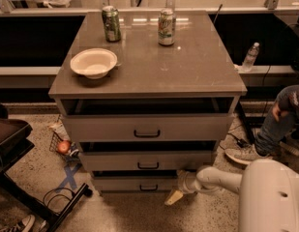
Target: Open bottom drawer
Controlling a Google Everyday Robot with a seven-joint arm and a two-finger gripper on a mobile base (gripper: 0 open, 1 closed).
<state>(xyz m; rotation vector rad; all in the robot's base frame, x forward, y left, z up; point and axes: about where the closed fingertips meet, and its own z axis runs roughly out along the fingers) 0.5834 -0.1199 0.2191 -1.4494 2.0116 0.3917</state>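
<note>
The cabinet top [192, 69] bears a bowl [93, 63] at 9 o'clock, left can [111, 24] at 11, right can [166, 27] at 12; gripper [174, 197] low at its 5 o'clock.

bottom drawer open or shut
Looks shut: the bottom drawer shows no interior, its front set back like those above. The tool hangs right of its handle, not on it.
</note>
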